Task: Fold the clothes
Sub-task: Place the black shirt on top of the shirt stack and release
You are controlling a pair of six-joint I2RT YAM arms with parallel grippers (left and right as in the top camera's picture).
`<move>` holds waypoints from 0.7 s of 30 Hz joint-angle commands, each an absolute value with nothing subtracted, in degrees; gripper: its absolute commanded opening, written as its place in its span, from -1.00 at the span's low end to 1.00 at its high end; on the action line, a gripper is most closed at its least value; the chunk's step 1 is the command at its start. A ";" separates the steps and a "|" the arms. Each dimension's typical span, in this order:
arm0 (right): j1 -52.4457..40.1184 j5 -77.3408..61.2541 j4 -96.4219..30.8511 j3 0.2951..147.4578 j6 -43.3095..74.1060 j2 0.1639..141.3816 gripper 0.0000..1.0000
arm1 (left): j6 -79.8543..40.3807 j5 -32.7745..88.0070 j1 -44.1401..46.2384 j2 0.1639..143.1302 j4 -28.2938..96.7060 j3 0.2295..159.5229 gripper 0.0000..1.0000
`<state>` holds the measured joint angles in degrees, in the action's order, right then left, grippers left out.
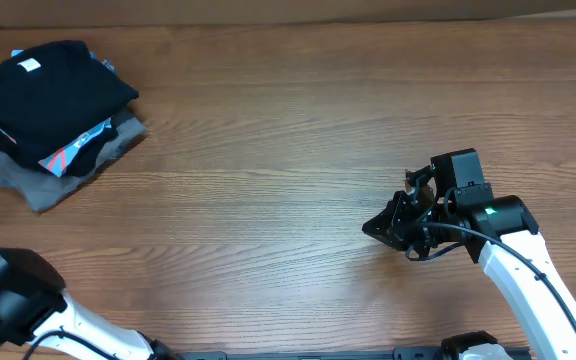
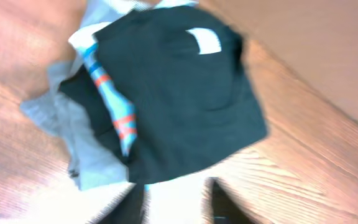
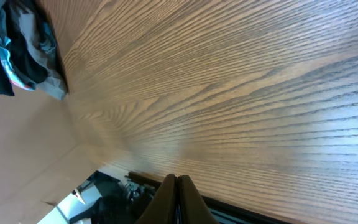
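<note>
No word, brand or number can be read anywhere on the table. A small white neck tag [image 2: 204, 40] sits on the black T-shirt [image 2: 185, 106], far out beyond the fingertips of the left gripper [image 2: 176, 186], and is too blurred to show any print. Red and white marks run along the light blue T-shirt [image 2: 107, 93], ahead and to the left of those fingers, but they form no legible letters.

One black T-shirt [image 1: 53, 95], one other black garment, one light blue T-shirt [image 1: 83, 143], one grey garment [image 1: 38, 185] (four in all), one left gripper [image 2: 178, 205], one right gripper [image 3: 177, 199].
</note>
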<state>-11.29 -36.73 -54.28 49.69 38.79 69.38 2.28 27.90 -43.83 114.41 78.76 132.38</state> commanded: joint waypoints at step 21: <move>-11.14 -35.64 -54.81 50.54 39.03 69.17 -0.92 | -7.25 9.32 -35.68 135.94 73.52 130.56 -0.88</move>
